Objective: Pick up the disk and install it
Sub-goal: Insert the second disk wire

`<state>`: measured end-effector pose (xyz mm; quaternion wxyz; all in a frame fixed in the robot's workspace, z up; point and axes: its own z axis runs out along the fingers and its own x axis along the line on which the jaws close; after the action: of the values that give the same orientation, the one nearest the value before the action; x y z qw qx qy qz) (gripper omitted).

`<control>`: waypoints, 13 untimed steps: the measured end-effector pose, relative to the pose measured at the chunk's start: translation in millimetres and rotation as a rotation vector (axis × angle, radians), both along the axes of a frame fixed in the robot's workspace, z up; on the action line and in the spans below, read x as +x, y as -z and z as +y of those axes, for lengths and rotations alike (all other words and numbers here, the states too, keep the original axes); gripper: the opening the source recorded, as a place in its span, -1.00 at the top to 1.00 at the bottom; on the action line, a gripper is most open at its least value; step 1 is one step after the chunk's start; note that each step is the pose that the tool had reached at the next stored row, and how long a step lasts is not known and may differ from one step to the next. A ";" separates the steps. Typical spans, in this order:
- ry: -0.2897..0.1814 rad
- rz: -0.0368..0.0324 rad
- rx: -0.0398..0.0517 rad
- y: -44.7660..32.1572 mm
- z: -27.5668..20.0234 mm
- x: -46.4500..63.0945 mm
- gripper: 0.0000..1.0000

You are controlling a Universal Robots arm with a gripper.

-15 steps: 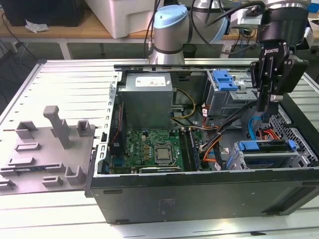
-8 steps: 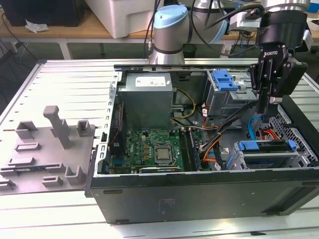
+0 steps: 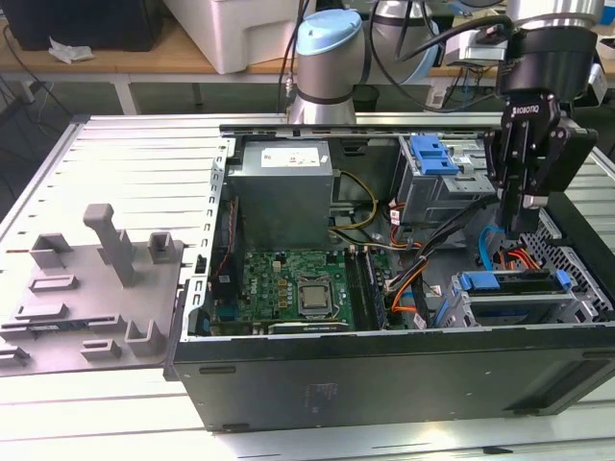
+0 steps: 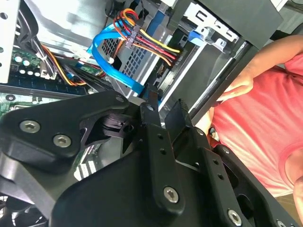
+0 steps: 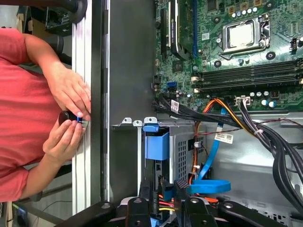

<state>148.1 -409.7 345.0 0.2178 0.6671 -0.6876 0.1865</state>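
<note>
One open computer case (image 3: 384, 370), with work at its near corner on the exterior view's right.
Judging by its blue frame lying level in the bay (image 3: 577, 305) there, the disk (image 3: 511, 282) appears already slotted in, cables plugged beside it. Directly above hangs the gripper (image 3: 524, 219), fingers narrowly parted and pinching nothing, lined up over the disk's edge.
</note>
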 end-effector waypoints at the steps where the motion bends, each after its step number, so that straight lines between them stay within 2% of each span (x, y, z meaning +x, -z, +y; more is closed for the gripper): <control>1: 0.000 0.0000 0.0000 0.5 0.0 0.0 0.33; 7: 0.000 -0.0001 0.0019 3.9 0.0 0.0 0.33; 9: 0.000 0.0000 0.0056 4.7 0.0 0.0 0.33; 10: 0.000 0.0000 0.0104 4.9 0.0 0.0 0.33; 11: 0.000 -0.0002 0.0211 4.9 -0.1 0.0 0.33; 13: 0.000 -0.0002 0.0357 5.0 -0.4 0.0 0.33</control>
<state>148.1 -410.1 340.0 0.2058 0.6709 -0.6908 0.1743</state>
